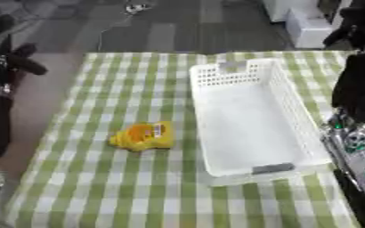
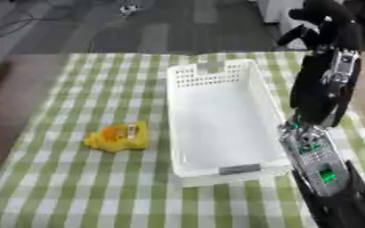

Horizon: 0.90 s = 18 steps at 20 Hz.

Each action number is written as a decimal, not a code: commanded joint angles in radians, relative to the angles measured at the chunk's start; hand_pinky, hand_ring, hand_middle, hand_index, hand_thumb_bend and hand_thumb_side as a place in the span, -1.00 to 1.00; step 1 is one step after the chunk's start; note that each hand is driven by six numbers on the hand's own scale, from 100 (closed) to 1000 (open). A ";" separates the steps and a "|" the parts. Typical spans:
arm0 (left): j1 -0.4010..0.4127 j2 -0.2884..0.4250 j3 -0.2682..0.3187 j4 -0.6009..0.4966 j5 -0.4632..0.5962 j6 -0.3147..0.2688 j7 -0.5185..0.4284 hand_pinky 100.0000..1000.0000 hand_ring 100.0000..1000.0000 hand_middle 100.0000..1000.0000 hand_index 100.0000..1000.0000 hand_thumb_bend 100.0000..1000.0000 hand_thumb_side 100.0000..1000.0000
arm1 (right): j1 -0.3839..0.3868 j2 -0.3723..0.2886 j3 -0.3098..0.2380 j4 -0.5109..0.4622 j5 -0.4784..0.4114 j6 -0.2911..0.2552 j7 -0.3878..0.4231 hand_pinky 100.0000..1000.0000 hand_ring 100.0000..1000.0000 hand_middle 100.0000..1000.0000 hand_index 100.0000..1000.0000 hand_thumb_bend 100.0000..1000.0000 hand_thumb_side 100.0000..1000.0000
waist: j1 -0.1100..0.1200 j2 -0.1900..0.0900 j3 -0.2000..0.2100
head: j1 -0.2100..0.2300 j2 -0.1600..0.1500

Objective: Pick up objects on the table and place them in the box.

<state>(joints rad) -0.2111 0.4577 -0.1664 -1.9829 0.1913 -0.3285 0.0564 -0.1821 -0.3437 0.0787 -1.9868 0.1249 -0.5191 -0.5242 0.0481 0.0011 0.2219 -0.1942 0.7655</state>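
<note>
One bare white box (image 1: 248, 120)

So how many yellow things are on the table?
1. The yellow object lies on the checked tablecloth, left of the white basket, which looks empty. Nothing else yellow shows.

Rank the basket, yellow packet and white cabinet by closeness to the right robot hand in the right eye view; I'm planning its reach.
1. Basket, below and left.
2. Yellow packet, far left.
3. White cabinet, on the floor well beyond the table.
</note>
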 commanded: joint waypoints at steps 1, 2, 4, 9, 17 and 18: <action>-0.009 0.078 0.014 -0.017 -0.106 0.016 -0.017 0.78 0.13 0.71 0.81 -1.00 0.80 | -0.015 -0.017 -0.010 -0.013 0.003 0.004 -0.006 -0.41 0.15 0.20 0.41 -1.00 0.85 | 0.003 -0.010 -0.005 | 0.002 -0.005; -0.012 0.098 0.012 -0.017 -0.131 0.020 -0.021 0.77 0.14 0.71 0.81 -1.00 0.78 | -0.017 -0.016 -0.010 -0.013 0.003 0.005 -0.007 -0.41 0.15 0.20 0.41 -1.00 0.85 | 0.005 -0.010 -0.008 | 0.004 -0.005; -0.020 0.139 0.010 -0.017 -0.172 0.031 -0.031 0.77 0.16 0.73 0.82 -1.00 0.76 | -0.019 -0.016 -0.011 -0.013 0.002 0.006 -0.008 -0.41 0.15 0.20 0.41 -1.00 0.85 | 0.008 -0.010 -0.013 | 0.007 -0.003; -0.059 0.225 0.002 -0.017 -0.233 0.097 -0.094 0.79 0.20 0.77 0.84 -1.00 0.70 | -0.023 -0.016 -0.007 -0.013 0.000 0.008 -0.005 -0.41 0.15 0.20 0.41 -1.00 0.85 | 0.014 -0.010 -0.027 | 0.014 0.001; -0.133 0.268 -0.017 0.066 -0.271 0.142 -0.368 0.83 0.30 0.84 0.95 -0.79 0.60 | -0.028 -0.012 -0.002 -0.013 -0.006 0.011 0.001 -0.41 0.15 0.20 0.42 -1.00 0.86 | 0.018 -0.007 -0.045 | 0.017 0.004; -0.144 0.270 -0.019 0.081 -0.278 0.142 -0.387 0.83 0.31 0.84 0.95 -0.73 0.57 | -0.029 -0.012 -0.002 -0.013 -0.006 0.011 0.001 -0.41 0.15 0.20 0.42 -1.00 0.86 | 0.019 -0.007 -0.046 | 0.017 0.004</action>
<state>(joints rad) -0.3366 0.6962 -0.1894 -1.9093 -0.0716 -0.1872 -0.3006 -0.1964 -0.3436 0.0794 -1.9868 0.1224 -0.5121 -0.5253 0.0658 0.0008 0.1756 -0.1842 0.7727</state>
